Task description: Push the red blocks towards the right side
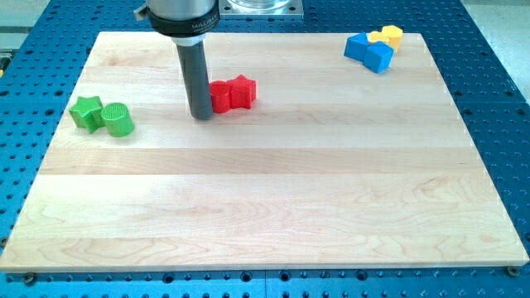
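Note:
Two red blocks sit touching each other at the view's upper middle: a red block (220,96) whose shape is partly hidden, and a red star (242,90) to its right. My tip (201,115) rests on the board directly at the left side of the left red block, touching or nearly touching it. The dark rod rises from there to the arm's mount at the view's top.
A green star (86,111) and a green cylinder (118,119) sit together at the view's left. Blue blocks (369,51) and two yellow blocks (387,36) cluster at the top right corner. The wooden board (265,207) lies on a blue perforated table.

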